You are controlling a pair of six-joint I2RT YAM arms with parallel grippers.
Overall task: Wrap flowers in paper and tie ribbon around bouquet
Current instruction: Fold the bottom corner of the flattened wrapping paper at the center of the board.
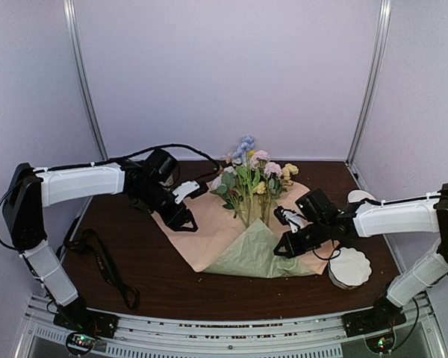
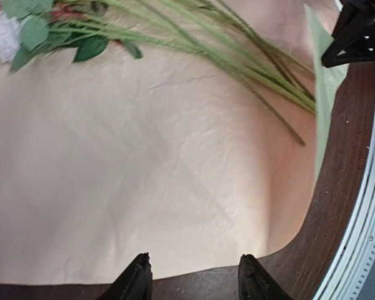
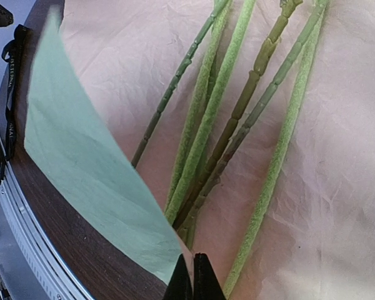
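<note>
Fold in progress: right claw, pinched shut on the large thin sage-and-peach paper sheet, holds its green flap up beside thin green stems of pastel flowers just ahead, apparently to wrap them; left claw hovers half-open, empty, above the sheet's edge.

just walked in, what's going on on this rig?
Early in the bouquet wrap. The flowers lie on the spread paper, peach side up. The right tool is shut on the paper's corner, holding a green flap up beside the stems. The left tool is open at the paper's left edge. The ribbon lies aside, untouched.
</note>
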